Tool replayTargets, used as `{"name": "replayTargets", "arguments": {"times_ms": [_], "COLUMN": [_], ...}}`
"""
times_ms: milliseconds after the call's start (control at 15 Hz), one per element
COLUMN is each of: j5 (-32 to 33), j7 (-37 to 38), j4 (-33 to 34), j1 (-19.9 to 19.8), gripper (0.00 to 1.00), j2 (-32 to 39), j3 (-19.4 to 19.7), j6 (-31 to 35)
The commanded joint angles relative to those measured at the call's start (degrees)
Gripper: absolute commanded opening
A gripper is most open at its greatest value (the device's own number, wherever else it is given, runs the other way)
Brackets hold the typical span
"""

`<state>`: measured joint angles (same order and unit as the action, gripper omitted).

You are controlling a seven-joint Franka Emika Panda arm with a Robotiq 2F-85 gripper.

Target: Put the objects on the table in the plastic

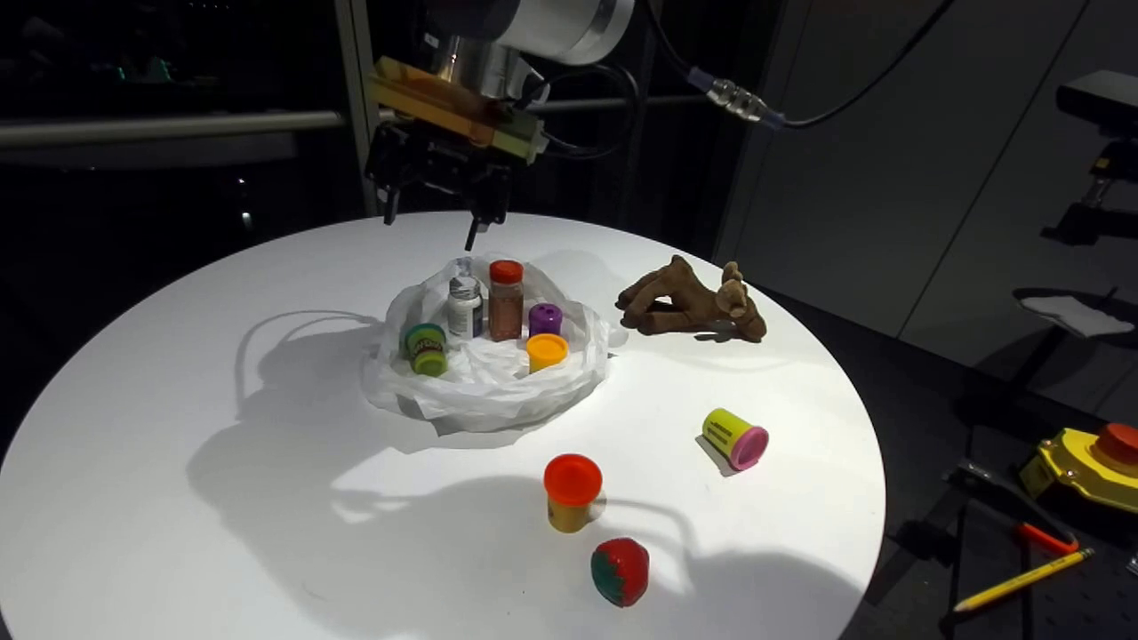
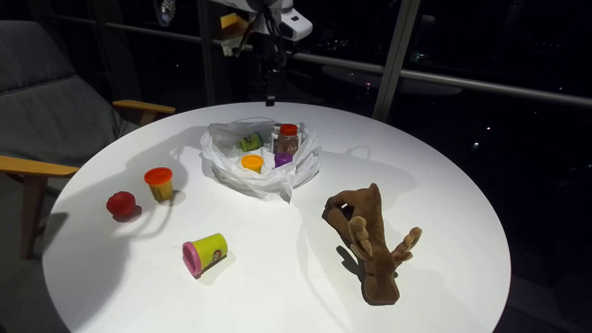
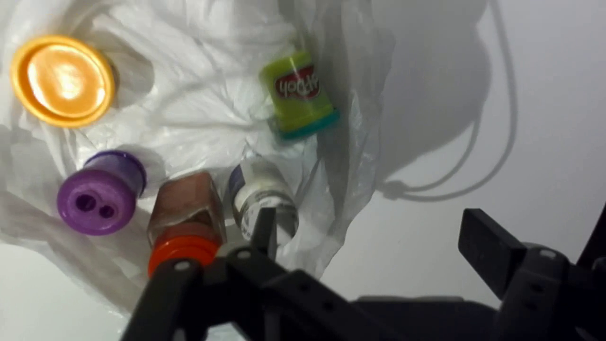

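The white plastic bag [image 1: 484, 404] lies open on the round table. Inside it are a green tub [image 3: 299, 94], a white bottle [image 1: 465, 311], a red-capped jar [image 1: 506, 307], a purple container [image 3: 97, 201] and an orange-lidded tub [image 3: 64, 81]. Outside the bag are an upright red-lidded tub [image 1: 571, 493], a strawberry [image 1: 621, 572], a pink-lidded tub [image 2: 205, 254] on its side and a brown plush moose [image 2: 372, 231]. My gripper [image 1: 431, 229] is open and empty, above the table behind the bag. In the wrist view, one finger of the gripper [image 3: 371, 229] overlaps the white bottle's top.
The white round table [image 1: 178, 373] has a curved edge on all sides. A grey armchair [image 2: 41, 92] with wooden arms stands beside it. A window rail [image 2: 351, 65] runs behind the table. A yellow box with a red button [image 1: 1089, 467] sits off the table.
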<state>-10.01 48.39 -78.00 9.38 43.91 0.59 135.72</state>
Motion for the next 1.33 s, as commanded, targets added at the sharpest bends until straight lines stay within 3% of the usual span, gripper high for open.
{"name": "replayTargets", "arguments": {"times_ms": [0,333,667,1267], "j5": [-3.4,-2.0,0.2,0.4], "j7": [-7.9,-10.7,-11.7,-11.8], "j4": [-13.0,-27.5,-41.2,-49.3], "j1": [-1.5,1.0,3.9,5.1], "gripper": [1.0,1.0,1.0,1.0], "j2": [-11.1,-19.5,-22.3,-22.5], "j3": [-4.9,-5.3,-5.1,-4.9], "j6": [-4.7,-9.7,-2.1,10.6]}}
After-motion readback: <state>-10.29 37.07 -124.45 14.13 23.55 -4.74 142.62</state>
